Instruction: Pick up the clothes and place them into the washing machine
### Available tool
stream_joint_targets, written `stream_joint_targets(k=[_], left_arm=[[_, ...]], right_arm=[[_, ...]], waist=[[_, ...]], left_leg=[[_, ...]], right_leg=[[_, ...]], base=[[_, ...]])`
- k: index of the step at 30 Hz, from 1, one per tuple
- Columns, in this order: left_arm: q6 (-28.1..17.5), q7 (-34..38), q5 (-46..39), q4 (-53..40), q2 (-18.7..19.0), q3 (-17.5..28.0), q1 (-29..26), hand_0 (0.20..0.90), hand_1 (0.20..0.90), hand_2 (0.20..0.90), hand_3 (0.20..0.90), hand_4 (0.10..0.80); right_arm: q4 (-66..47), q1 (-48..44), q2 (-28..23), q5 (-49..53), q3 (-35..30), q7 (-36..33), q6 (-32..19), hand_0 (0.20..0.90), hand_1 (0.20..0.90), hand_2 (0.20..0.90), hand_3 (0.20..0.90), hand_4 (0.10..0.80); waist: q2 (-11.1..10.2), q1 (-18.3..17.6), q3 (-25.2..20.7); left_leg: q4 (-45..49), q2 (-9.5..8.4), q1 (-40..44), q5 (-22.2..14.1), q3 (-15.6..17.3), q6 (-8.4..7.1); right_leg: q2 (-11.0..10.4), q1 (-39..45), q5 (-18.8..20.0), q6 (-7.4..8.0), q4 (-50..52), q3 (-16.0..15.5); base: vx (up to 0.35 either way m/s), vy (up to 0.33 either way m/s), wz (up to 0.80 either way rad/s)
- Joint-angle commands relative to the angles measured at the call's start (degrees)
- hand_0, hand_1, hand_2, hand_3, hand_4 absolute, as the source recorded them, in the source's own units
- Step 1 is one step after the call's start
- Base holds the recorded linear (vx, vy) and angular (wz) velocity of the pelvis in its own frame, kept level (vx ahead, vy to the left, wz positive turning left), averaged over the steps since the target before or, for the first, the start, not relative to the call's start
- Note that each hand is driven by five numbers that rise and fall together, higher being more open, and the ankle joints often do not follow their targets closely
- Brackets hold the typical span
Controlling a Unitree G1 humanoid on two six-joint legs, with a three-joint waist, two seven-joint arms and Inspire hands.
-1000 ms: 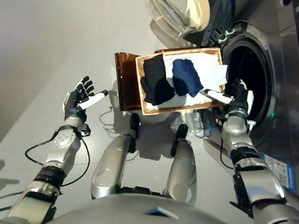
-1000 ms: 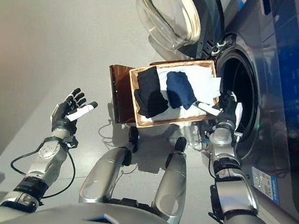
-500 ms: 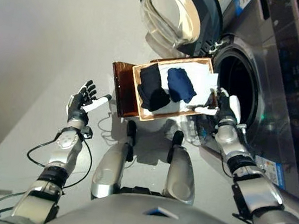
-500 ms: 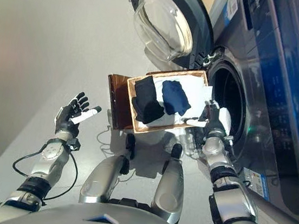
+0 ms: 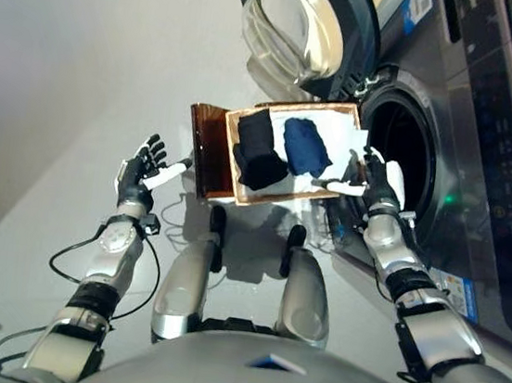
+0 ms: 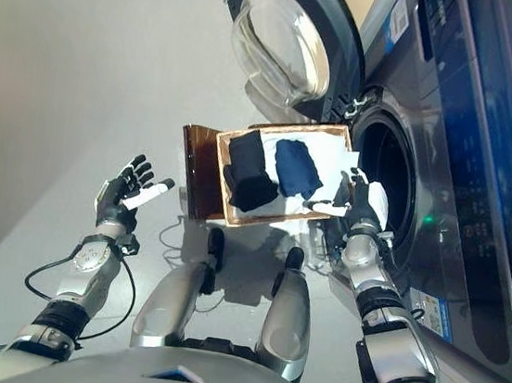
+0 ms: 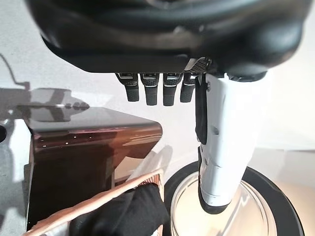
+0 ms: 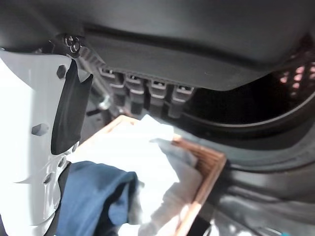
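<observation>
And the right hand [image 6: 359, 200] has moved only a little: it is still at the drum mouth, beside the basket's right edge, and the whole view has swung too, so the camera moved with it. Its fingers [image 8: 147, 93] are straight and relaxed, thumb [image 8: 34, 147] stretched out toward the basket, holding nothing. Just past them lies the white cloth [image 8: 142, 157] lining the wicker basket [image 5: 234, 156], and on it the dark blue garment [image 5: 304, 147], right beside the thumb tip. Next to that, toward the robot's left, the black garment [image 5: 257, 148] lies bunched in the basket as well. Neither piece is in a hand.

Over on the other side the left hand [image 5: 140, 170] hangs in the air well apart from the basket, fingers [image 7: 152, 88] spread and straight, white-covered thumb [image 7: 221, 142] pointing at it, empty.

The basket rests on a brown stand [image 5: 205, 148] on the grey floor [image 5: 73, 85]. Behind and to the right, the washing machine [image 6: 448, 150] has its dark drum opening [image 6: 383, 184] right beside the basket's far corner, and the round glass door [image 6: 283, 45] swung wide open.
</observation>
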Motion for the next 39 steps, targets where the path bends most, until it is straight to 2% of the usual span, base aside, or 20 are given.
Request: stream_joint_targets(k=[1, 6, 15, 26, 27, 32, 39], left_arm=[[-4.8, 0.3, 0.2, -7.1, 3.5, 2.5, 2.0, 0.900, 0.900, 0.900, 0.900, 0.800], [-4.5, -0.8, -0.1, -9.1, 3.9, 3.0, 3.5, 0.900, 0.900, 0.900, 0.900, 0.800], [-4.8, -2.1, -0.9, -10.4, 6.0, 3.4, 5.0, 0.900, 0.900, 0.900, 0.900, 0.800], [-4.7, -2.1, -2.9, -12.6, 7.7, 2.8, 5.0, 0.900, 0.900, 0.900, 0.900, 0.800], [-4.7, -2.2, -3.0, -12.7, 7.6, 2.7, 5.1, 0.900, 0.900, 0.900, 0.900, 0.800], [-4.5, -2.6, -3.5, -13.7, 8.5, 2.3, 4.3, 0.900, 0.900, 0.900, 0.900, 0.800], [-4.2, -1.4, -2.7, -13.0, 8.7, 3.6, 3.2, 0.900, 0.900, 0.900, 0.900, 0.800]], right_arm=[[-5.3, -1.0, -4.5, -0.1, -2.0, -0.9, -3.4, 0.900, 0.900, 0.900, 0.900, 0.800], [-5.3, -1.2, -5.7, 1.1, -2.2, 0.2, -4.2, 0.900, 0.900, 0.900, 0.900, 0.800], [-1.6, -6.2, -8.0, 0.1, 0.9, 1.3, -4.0, 0.900, 0.900, 0.900, 0.900, 0.800], [5.3, -14.2, -6.8, 2.7, 2.7, 1.3, -3.0, 0.900, 0.900, 0.900, 0.900, 0.800], [6.0, -14.5, -6.5, 3.1, 2.9, 1.5, -2.9, 0.900, 0.900, 0.900, 0.900, 0.800], [12.3, -17.9, -5.8, 4.5, 3.2, 2.4, -1.6, 0.900, 0.900, 0.900, 0.900, 0.800], [13.5, -18.5, -2.5, 5.8, 2.8, 2.9, -0.9, 0.900, 0.900, 0.900, 0.900, 0.800]], waist=[[0.4, 0.5, -1.8], [0.3, 0.9, -2.5], [0.1, 2.6, -4.0], [-0.5, 4.8, -3.2], [-0.4, 5.0, -3.1], [-0.5, 6.0, -1.9], [-1.2, 6.3, -1.5]], left_leg=[[12.8, 1.77, -5.0, -7.5, -2.8, -3.43], [18.0, 2.15, -8.9, -9.9, -3.1, -3.05], [17.8, 1.38, -11.9, -9.2, -3.3, -2.73], [15.7, -0.25, -14.1, -7.7, -4.2, -2.14], [16.1, -0.16, -13.4, -9.4, -4.3, -2.31], [16.1, -0.88, -14.6, -9.2, -4.8, -2.10], [15.9, -1.28, -14.8, -9.4, -5.0, -1.74]], right_leg=[[1.4, -3.9, 2.4, -1.10, 2.4, 0.1], [0.8, -7.6, 0.4, -1.37, 7.9, -0.5], [0.2, -10.2, 0.5, -1.34, 8.0, -1.1], [-0.7, -11.1, 2.2, -0.64, 6.1, -2.2], [-0.7, -10.5, 0.6, -0.29, 6.7, -2.2], [-1.2, -10.8, 0.6, -0.05, 6.8, -2.8], [-1.4, -10.8, 0.6, -0.03, 6.6, -3.4]], base=[[-0.026, 0.007, 0.05], [-0.012, 0.004, 0.04], [-0.006, 0.007, 0.04], [0.014, 0.021, 0.10], [0.095, 0.020, 0.13], [0.023, 0.027, 0.16], [0.006, 0.004, 0.03]])
